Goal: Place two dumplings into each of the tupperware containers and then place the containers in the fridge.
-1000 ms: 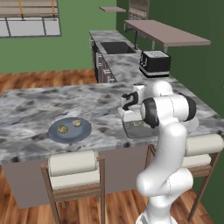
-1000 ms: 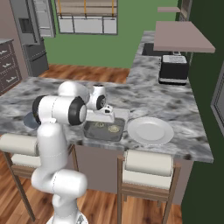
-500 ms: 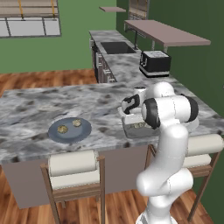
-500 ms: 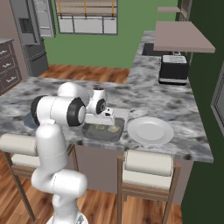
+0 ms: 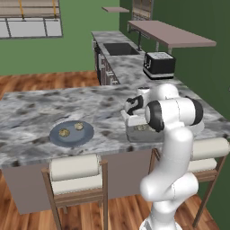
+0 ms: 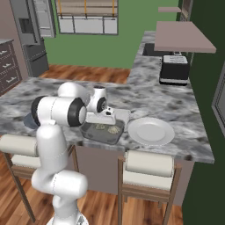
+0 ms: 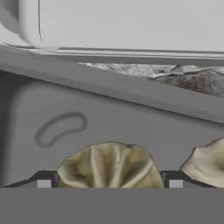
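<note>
gripper [image 7: 109, 183] low in near tub [image 6: 102, 132] on surface [image 6: 176, 105], jaws apart either side of dumpling [image 7: 108, 165], second dumpling [image 7: 209, 162] beside, two more on blue plate [image 5: 72, 133]

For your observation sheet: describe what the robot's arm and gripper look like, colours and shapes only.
The arm is glossy white, built of thick rounded tube segments with dark grey joint rings. The gripper has two small dark finger tips with pale square pads.
</note>
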